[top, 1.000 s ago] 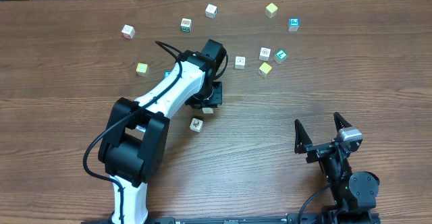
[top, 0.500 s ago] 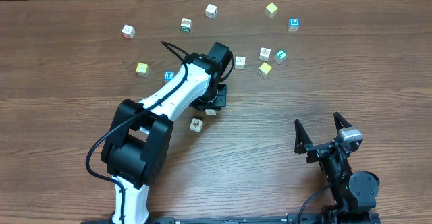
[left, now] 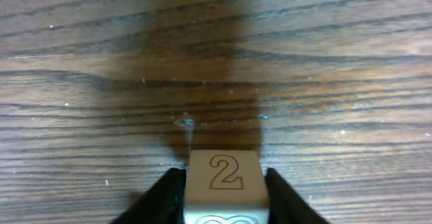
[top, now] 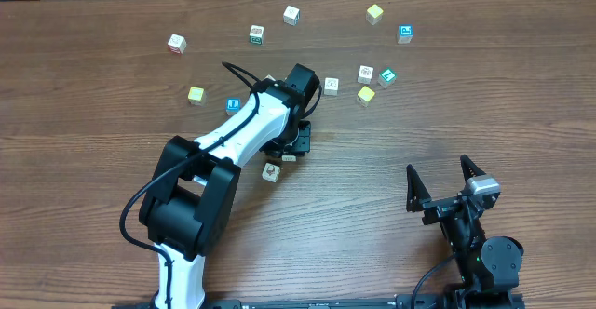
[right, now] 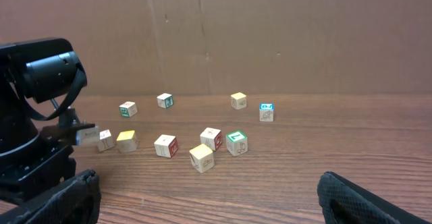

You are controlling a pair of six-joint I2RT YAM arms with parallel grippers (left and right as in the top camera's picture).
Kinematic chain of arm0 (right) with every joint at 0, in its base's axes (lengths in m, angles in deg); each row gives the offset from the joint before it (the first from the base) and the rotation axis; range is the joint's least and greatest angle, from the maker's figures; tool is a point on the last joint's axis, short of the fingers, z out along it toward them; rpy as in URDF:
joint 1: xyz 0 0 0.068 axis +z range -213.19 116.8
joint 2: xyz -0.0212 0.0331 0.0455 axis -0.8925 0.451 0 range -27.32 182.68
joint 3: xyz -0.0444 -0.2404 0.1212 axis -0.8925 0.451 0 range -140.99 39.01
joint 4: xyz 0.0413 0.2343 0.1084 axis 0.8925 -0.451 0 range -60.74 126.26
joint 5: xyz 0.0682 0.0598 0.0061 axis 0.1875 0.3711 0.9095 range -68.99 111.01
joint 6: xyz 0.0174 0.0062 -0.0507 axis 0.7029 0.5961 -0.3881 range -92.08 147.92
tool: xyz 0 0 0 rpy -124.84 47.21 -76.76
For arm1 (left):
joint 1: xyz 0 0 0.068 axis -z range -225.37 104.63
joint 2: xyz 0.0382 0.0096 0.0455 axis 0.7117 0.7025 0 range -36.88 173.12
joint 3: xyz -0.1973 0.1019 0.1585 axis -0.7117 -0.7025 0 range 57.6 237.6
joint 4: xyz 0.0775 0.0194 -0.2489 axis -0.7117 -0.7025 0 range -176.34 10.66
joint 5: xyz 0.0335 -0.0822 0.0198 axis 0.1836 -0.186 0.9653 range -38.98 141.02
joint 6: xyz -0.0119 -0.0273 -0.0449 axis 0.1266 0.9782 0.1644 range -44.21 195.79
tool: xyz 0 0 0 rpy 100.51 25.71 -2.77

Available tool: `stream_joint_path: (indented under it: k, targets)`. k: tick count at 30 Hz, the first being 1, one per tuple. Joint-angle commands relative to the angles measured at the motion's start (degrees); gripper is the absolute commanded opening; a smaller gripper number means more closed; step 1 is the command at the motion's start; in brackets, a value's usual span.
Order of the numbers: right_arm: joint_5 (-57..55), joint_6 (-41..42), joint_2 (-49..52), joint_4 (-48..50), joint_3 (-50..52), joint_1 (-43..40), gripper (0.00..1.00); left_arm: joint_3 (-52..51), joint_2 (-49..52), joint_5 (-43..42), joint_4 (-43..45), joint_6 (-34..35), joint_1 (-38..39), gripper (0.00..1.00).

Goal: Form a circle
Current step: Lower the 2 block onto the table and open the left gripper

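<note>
**Placing a block, ring nowhere near done**

I'd call this step the set-down of one block, with nothing ring-shaped on the table (top: 521,95) yet. Closest to my side of the work area is a loose block (top: 271,171) lying on its own. Just past it, the left gripper (left: 223,175) is low over the wood with the numbered block (left: 225,189), the one with a 2 on its face. Past that and off to the right sits the cluster (top: 365,74): whitish printed blocks plus a green-faced one, bunched together with a yellow one just beside them. They make a clump, not a curve. More strays (top: 291,15) are dotted along the far side, well apart from each other.

My read on the next move: let this block go cleanly, back straight out without nudging it, then start fetching the strays and spacing them evenly around a centre. The clump will want spreading too.

Jaws, near one first. The right gripper (top: 437,165) is parked at the near edge, spread as wide as it goes, holding and touching nothing. On the left, the wrist view shows a dark finger (left: 167,196) snug against each side of the numbered block. Whether they're actually pinching it or just flanking it, I can't tell.
</note>
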Motion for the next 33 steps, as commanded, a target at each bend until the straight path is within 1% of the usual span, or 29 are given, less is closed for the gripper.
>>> stream_joint_path:
  k: [1,4,7,8,9,10,11,12,13,20,25,27,33]
  targets:
    - [-0.3,0.2,-0.4,0.3,0.6,-0.1,1.0,-0.9,-1.1,1.0,0.4,1.0,0.2,0.44]
    - [-0.4,0.2,-0.4,0.3,0.6,-0.1,1.0,-0.9,-1.1,1.1,0.6,1.0,0.2,0.55]
    - [-0.4,0.2,-0.4,0.3,0.6,-0.1,1.0,-0.7,-1.1,1.2,1.1,0.8,0.0,0.58]
    - [-0.4,0.2,-0.4,0.3,0.6,-0.1,1.0,-0.7,-1.1,1.2,1.4,0.8,-0.1,0.56]
    - [-0.4,0.2,-0.4,0.3,0.6,-0.1,1.0,-0.6,-1.1,1.2,1.7,0.8,-0.3,0.5]
    - [-0.3,0.2,-0.4,0.3,0.6,-0.1,1.0,-0.6,-1.1,1.2,2.1,0.8,-0.4,0.39]
    - [-0.4,0.2,-0.4,0.3,0.6,-0.1,1.0,-0.5,-1.1,1.2,2.4,0.8,-0.4,0.34]
    - [-0.4,0.2,-0.4,0.3,0.6,-0.1,1.0,-0.5,-1.1,1.2,2.6,0.8,-0.4,0.29]
    - [-0.4,0.2,-0.4,0.3,0.6,-0.1,1.0,-0.5,-1.1,1.2,2.6,0.8,-0.4,0.27]
    - [-0.4,0.2,-0.4,0.3,0.6,-0.1,1.0,-0.5,-1.1,1.2,1.5,0.8,-0.4,0.31]
    - [-0.4,0.2,-0.4,0.3,0.6,-0.1,1.0,-0.5,-1.1,1.2,0.4,0.8,-0.4,0.31]
    - [-0.4,0.2,-0.4,0.3,0.6,-0.1,1.0,-0.5,-1.1,1.2,0.1,0.8,-0.4,0.33]
    - [-0.4,0.2,-0.4,0.3,0.6,-0.1,1.0,-0.5,-1.1,2.6,-0.5,0.8,-0.4,0.34]
